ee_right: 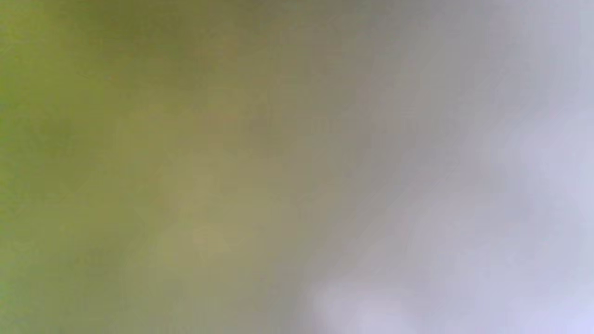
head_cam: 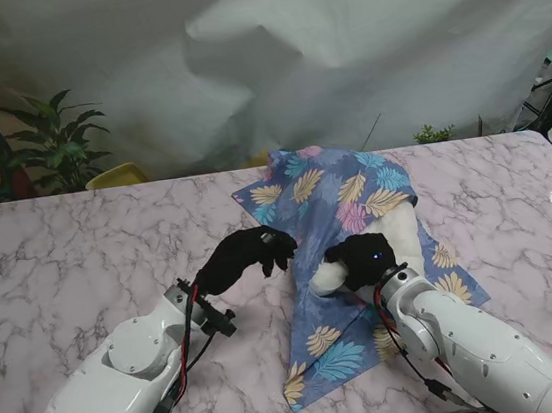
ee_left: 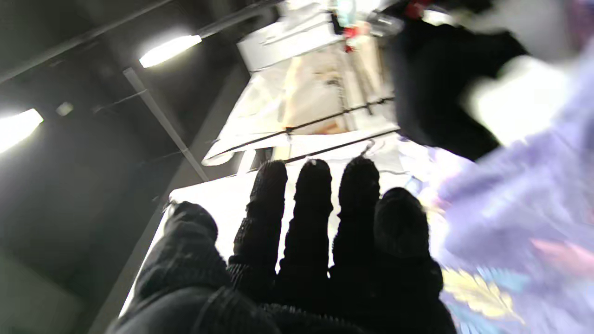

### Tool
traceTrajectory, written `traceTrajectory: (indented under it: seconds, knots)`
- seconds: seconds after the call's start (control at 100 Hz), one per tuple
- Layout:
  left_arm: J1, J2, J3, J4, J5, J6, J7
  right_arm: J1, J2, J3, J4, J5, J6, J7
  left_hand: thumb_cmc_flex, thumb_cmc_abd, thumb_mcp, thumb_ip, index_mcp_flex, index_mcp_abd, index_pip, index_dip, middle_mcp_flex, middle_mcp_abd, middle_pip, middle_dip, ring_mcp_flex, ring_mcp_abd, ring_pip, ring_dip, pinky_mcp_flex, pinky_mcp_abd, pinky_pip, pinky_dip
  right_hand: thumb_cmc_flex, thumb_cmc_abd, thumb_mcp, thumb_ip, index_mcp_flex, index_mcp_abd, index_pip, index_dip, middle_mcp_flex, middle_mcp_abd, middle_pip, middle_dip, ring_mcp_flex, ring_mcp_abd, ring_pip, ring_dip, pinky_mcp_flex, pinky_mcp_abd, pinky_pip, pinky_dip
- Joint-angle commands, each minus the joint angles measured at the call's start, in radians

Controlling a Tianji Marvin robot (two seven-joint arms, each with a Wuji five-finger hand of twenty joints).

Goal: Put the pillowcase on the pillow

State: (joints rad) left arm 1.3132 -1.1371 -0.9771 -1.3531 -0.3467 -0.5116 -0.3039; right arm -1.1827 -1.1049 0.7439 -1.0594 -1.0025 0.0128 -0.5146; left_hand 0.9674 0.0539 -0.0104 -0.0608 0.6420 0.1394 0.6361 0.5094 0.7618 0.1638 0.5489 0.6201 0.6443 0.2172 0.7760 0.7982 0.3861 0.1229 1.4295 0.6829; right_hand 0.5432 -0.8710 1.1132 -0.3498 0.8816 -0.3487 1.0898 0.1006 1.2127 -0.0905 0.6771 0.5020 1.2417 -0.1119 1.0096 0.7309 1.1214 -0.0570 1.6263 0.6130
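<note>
The black-gloved left hand (head_cam: 247, 254) hovers empty, fingers apart, beside the blue leafy cloth pillowcase (head_cam: 330, 195) on the marble table (head_cam: 80, 251). The black-gloved right hand (head_cam: 361, 259) grips the white soft pillow (head_cam: 399, 227) poking out.

— Where's the high camera?
— On the stand, facing down over the marble table (head_cam: 80, 251).
— And the wrists?
— Left looks along its fingers (ee_left: 306, 218), sharing the leafy pillowcase (head_cam: 340, 194) with the stand. Right sits too close: only blur.
</note>
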Motion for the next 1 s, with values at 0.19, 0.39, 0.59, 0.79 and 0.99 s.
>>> traceTrajectory:
  seconds: [0.19,0.39,0.59,0.79,0.99]
  knots:
    - [-0.23,-0.08,0.196,0.27,0.333,-0.057,0.203,-0.082,0.037,0.021,-0.074,-0.121,0.037,-0.001,0.171,-0.06,-0.014,0.022,-0.182,-0.114,-0.135,-0.025,-0.422,-0.132,-0.219,-0.179,-0.438,-0.082,-0.493,-0.304,-0.431,-0.084,-0.781,-0.196,-0.126,-0.001,0.127,-0.03,-0.105,-0.209,0.027,-0.013,-0.194,-0.094,-0.012,-0.041,-0.034,-0.102,-0.401,-0.107,-0.263,-0.053,-0.274,-0.059]
    - [-0.373,-0.155,0.33,0.49,0.639,-0.143,0.454,-0.128,0.055,0.071,-0.143,-0.209,0.072,-0.021,0.041,-0.031,-0.008,0.032,-0.283,-0.132,-0.266,-0.118,-0.579,-0.214,-0.36,-0.278,-0.585,-0.197,-0.668,-0.427,-0.431,-0.156,-1.338,-0.324,-0.274,0.03,0.129,-0.039,-0.176,-0.152,-0.053,0.039,-0.328,-0.091,0.011,-0.095,-0.149,-0.099,-0.498,-0.172,-0.439,0.031,-0.398,-0.09]
    - [-0.43,-0.201,0.38,0.581,0.725,-0.149,0.575,-0.218,0.079,0.163,-0.275,-0.339,0.106,-0.016,0.037,-0.012,-0.005,0.033,-0.294,-0.123,-0.275,-0.13,-0.569,-0.233,-0.361,-0.275,-0.577,-0.221,-0.677,-0.429,-0.417,-0.17,-1.378,-0.36,-0.511,0.12,0.116,0.122,-0.313,-0.025,-0.221,0.238,-0.52,-0.041,-0.006,-0.129,-0.353,-0.042,-0.617,-0.277,-0.661,0.098,-0.514,-0.156]
    - [-0.518,-0.274,0.465,0.737,0.722,-0.176,0.596,-0.387,0.089,0.321,-0.496,-0.449,0.096,0.11,0.049,-0.009,-0.005,0.031,-0.265,-0.119,-0.244,-0.125,-0.546,-0.237,-0.266,-0.268,-0.56,-0.214,-0.632,-0.441,-0.42,-0.171,-1.36,-0.346,-0.624,0.213,0.018,0.115,-0.487,0.091,-0.315,0.205,-0.714,0.029,-0.021,-0.149,-0.608,0.032,-0.63,-0.371,-0.86,0.173,-0.591,-0.228]
    - [-0.6,-0.394,0.534,0.961,0.683,-0.252,0.592,-0.526,0.093,0.452,-0.661,-0.517,0.034,0.338,0.062,-0.012,-0.004,0.029,-0.264,-0.115,-0.237,-0.123,-0.545,-0.236,-0.258,-0.277,-0.558,-0.21,-0.625,-0.45,-0.42,-0.171,-1.363,-0.347,-0.626,0.282,-0.072,0.123,-0.611,0.188,-0.41,0.157,-0.879,0.086,-0.041,-0.165,-0.768,0.082,-0.674,-0.423,-0.976,0.216,-0.67,-0.306]
